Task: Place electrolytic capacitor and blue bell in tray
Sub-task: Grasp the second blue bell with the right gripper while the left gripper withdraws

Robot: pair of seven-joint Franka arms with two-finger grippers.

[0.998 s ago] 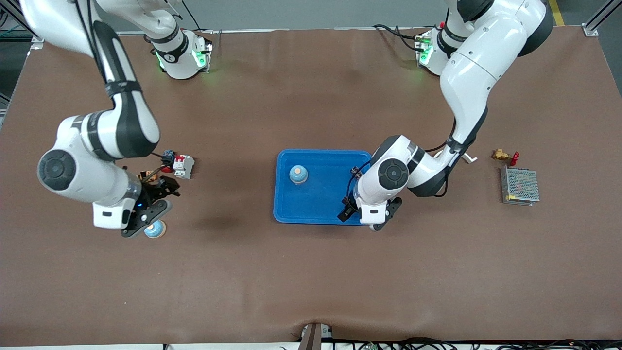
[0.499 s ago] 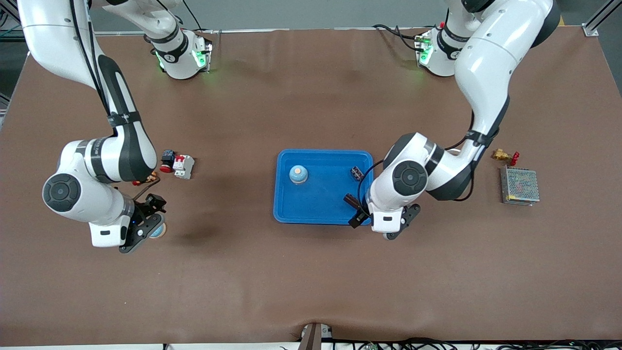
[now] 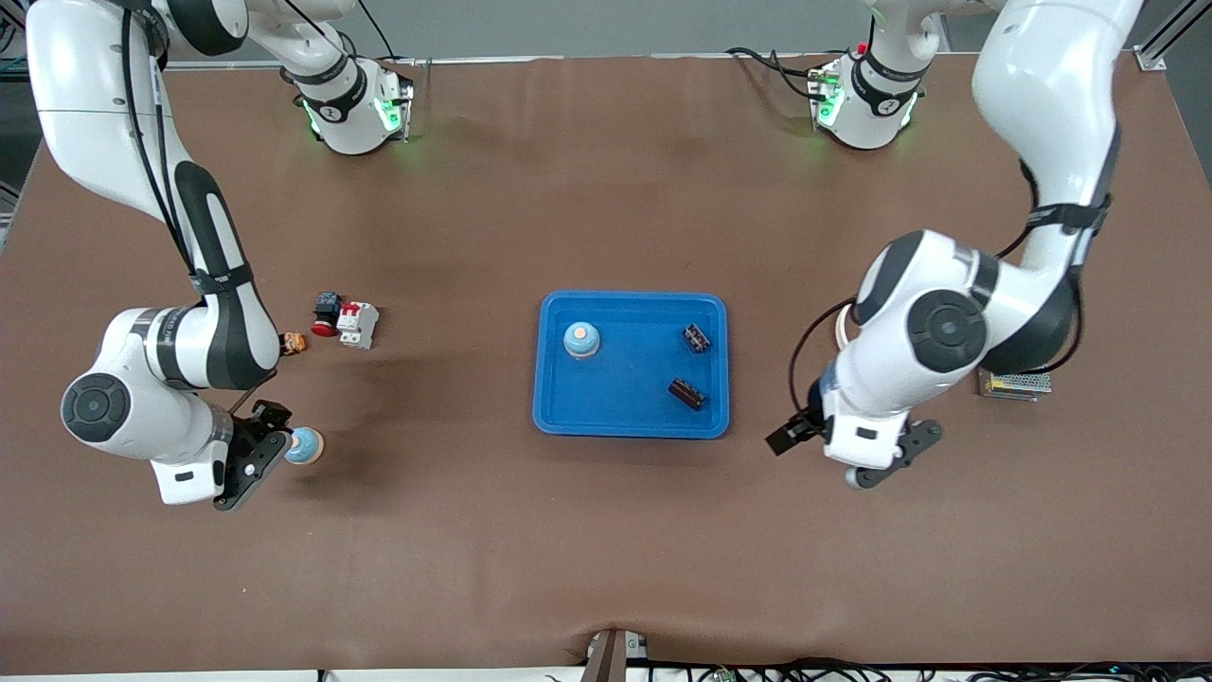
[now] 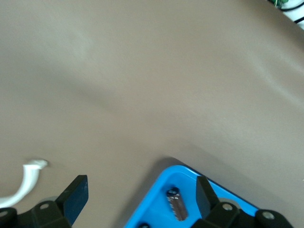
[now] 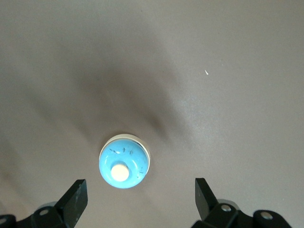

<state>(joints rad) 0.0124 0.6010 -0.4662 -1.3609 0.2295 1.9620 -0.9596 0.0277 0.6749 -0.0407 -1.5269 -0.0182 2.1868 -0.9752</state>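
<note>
A: How do the right gripper (image 3: 248, 453)'s jaws stand?

B: Wide apart, holding nothing, over the tabletop (image 3: 606, 549) at the right arm's end. The right wrist view shows a blue bell (image 5: 124, 162) lying free just ahead of them, out on the bare surface.

A: How would it handle?

B: I'd judge it light and stiff, a smooth dome with a pale button on top. The curve looks slippery, so the jaws should straddle the widest part, low near the base, not the crown.

A: And the left gripper (image 3: 852, 453)?

B: Also gaping and empty, over the tabletop beside the tray (image 3: 630, 423), toward the left arm's end.

A: What's in the tray?

B: Another blue bell (image 3: 580, 340) and two small dark capacitors (image 3: 696, 338), one nearer the front camera than the other. They look light and rigid; I'd pinch across the barrel, clear of any leads.
</note>
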